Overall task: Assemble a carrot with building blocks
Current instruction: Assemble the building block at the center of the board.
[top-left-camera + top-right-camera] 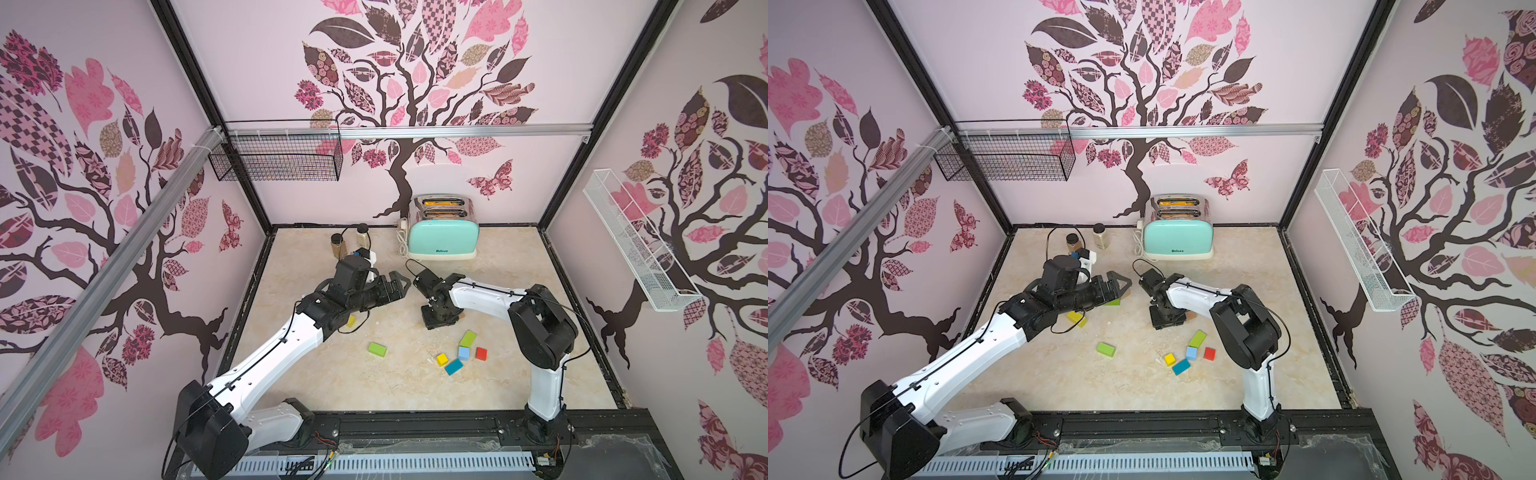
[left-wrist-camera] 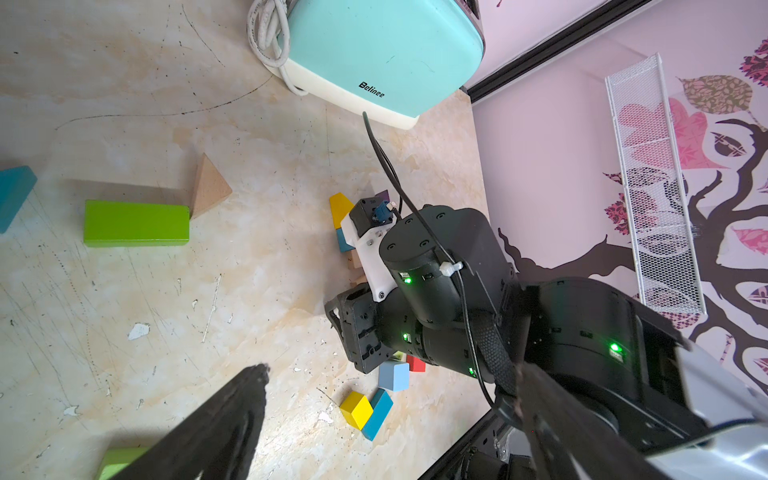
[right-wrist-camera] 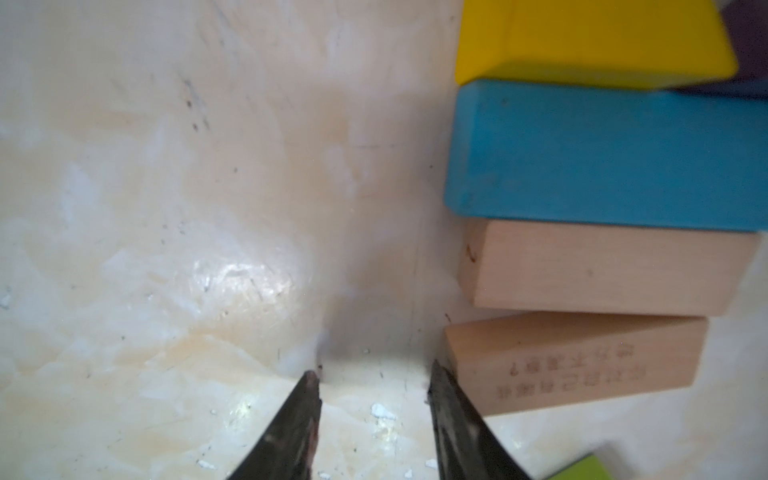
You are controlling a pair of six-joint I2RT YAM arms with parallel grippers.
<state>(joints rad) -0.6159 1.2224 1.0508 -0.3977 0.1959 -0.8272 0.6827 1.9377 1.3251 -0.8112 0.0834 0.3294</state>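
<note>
1. Only my right wrist camera shows the laid-out row up close. A yellow block [image 3: 590, 41], a teal bar [image 3: 606, 153], a plain tan bar [image 3: 602, 266] and a printed tan bar [image 3: 573, 365] lie side by side, long faces together. A purple piece [image 3: 748, 37] sits just beyond the yellow one. In both top views the right arm [image 1: 482, 293] hides this row.
2. Only my left wrist camera shows a tan wedge [image 2: 210, 191] touching the end of a green bar [image 2: 135, 223]. From above, the left arm [image 1: 270, 353] covers most of that pair.
3. The right gripper [image 3: 374, 380] points down at the tabletop [image 1: 332, 382], jaws partly apart with nothing between them. One fingertip [image 3: 446, 399] is just beside the printed tan bar's end; I cannot tell whether it touches.
4. The left gripper [image 1: 404, 286] hangs mid-frame in both top views, spread wide and empty.
5. Loose building blocks lie lower-centre in both top views. A lone green bar [image 1: 377, 349] sits apart. To its right are a tilted green bar [image 1: 468, 338], a yellow cube [image 1: 442, 359], a light blue cube [image 1: 464, 353], a red cube [image 1: 481, 353] and a loose teal bar [image 1: 453, 367].
</note>
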